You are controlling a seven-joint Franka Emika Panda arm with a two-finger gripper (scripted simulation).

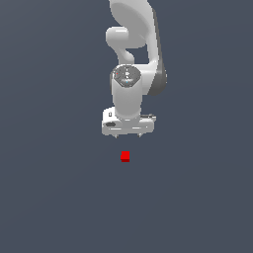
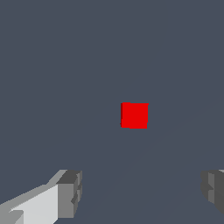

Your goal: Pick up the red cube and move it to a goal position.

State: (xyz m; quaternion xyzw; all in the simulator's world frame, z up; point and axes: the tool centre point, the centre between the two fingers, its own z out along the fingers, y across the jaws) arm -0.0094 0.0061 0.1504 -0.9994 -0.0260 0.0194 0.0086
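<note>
The red cube (image 1: 125, 156) is a tiny bright red block lying on the dark grey floor. The white gripper (image 1: 128, 135) hangs above it, pointing down, with a clear gap between its fingertips and the cube. In the wrist view the cube (image 2: 134, 115) shows ahead of the gripper (image 2: 142, 190), apart from both fingers (image 2: 70, 194). The jaws stand wide apart and hold nothing.
The white arm (image 1: 133, 44) rises behind the gripper toward the top of the exterior view. A flat dark grey surface (image 1: 49, 197) spreads all around.
</note>
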